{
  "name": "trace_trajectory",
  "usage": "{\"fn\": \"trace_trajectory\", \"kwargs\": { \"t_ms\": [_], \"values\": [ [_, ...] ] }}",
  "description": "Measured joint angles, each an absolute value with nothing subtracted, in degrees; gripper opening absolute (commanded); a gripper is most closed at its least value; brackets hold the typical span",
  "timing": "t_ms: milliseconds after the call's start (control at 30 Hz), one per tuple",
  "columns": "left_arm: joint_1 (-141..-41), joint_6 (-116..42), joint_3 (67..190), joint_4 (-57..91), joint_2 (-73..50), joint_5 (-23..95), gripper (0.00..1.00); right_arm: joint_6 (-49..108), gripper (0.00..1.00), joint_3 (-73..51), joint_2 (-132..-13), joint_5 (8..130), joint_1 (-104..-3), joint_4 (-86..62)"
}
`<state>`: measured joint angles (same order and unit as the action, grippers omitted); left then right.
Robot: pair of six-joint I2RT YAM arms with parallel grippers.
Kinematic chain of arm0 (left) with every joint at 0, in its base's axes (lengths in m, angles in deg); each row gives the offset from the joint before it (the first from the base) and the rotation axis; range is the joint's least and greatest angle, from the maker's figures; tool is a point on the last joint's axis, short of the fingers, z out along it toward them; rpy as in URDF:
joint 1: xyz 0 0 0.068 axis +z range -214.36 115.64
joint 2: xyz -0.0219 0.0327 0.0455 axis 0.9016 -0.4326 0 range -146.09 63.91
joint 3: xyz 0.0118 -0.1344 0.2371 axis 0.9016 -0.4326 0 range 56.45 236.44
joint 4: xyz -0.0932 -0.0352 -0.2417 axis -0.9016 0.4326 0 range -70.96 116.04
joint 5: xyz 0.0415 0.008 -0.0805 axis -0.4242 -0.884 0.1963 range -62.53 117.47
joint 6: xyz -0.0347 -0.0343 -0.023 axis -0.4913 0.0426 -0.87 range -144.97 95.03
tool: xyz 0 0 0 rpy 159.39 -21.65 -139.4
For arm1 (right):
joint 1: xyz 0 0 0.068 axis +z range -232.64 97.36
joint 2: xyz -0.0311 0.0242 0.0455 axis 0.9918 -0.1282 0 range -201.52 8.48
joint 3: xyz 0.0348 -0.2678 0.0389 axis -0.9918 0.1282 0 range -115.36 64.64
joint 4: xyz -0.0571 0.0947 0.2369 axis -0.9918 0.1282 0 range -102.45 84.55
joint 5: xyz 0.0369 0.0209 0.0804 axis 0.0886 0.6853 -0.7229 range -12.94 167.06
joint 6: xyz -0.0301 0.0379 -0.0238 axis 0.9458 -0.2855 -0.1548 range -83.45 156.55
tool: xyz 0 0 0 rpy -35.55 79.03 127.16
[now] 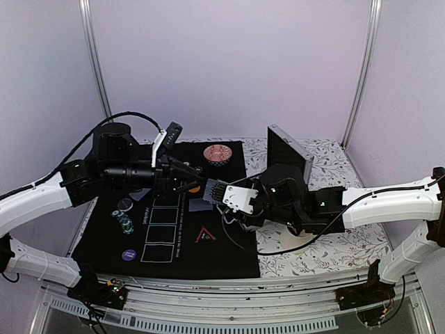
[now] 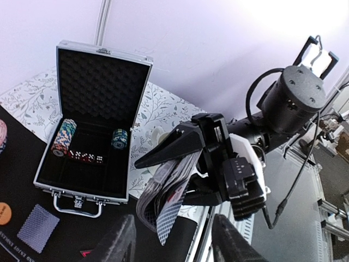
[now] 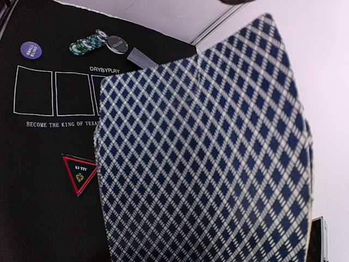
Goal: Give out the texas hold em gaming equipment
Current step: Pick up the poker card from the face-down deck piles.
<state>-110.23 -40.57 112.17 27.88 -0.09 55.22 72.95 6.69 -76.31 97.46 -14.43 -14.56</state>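
Deck (image 2: 165, 207) of blue-diamond-backed cards is clamped in the right gripper (image 2: 174, 177), held tilted above the black mat (image 1: 104, 243), its lower edge fanning slightly. The left gripper (image 2: 174, 243) faces it from close by, fingers (image 2: 122, 243) apart with nothing between them. One card (image 2: 38, 228) lies face down on the mat near an orange disc (image 2: 3, 213). Chips (image 3: 87, 43), a purple disc (image 3: 31, 49) and the red triangle (image 3: 80, 172) lie elsewhere on the mat, around the printed card boxes. An open case (image 2: 103, 60) off the mat holds further stacks.

Likely step: peeling one card off the deck to deal. To do it well, the left fingers should close on the loose lower edge of the outermost card only. They should then slide it away along its face while the right grip holds firm, so neighbouring cards do not follow.
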Motion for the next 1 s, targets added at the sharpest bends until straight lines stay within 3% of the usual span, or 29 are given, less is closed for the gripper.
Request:
{"fn": "trace_trajectory", "kwargs": {
  "t_ms": [200, 333, 500, 633, 1000],
  "values": [
    [-110.23, -40.79, 112.04, 27.90, -3.81, 55.75, 0.38, 72.51, 0.47, 6.69, -76.31, 97.44, -14.43, -14.30],
    [-110.52, -40.57, 112.19, 27.90, -5.67, 56.34, 0.22, 72.36, 0.47, 6.69, -76.25, 97.44, -14.43, -13.73],
    [-110.86, -39.85, 112.65, 27.86, -7.09, 57.52, 0.19, 72.31, 0.47, 6.69, -76.09, 97.44, -14.43, -13.71],
    [-111.15, -39.52, 112.74, 27.86, -7.20, 57.87, 0.00, 72.29, 0.47, 6.69, -76.05, 97.44, -14.43, -13.69],
    [-111.35, -39.30, 112.63, 27.68, -3.50, 56.99, 0.00, 72.21, 0.46, 7.37, -74.94, 97.44, -14.67, -13.73]
  ]
}}
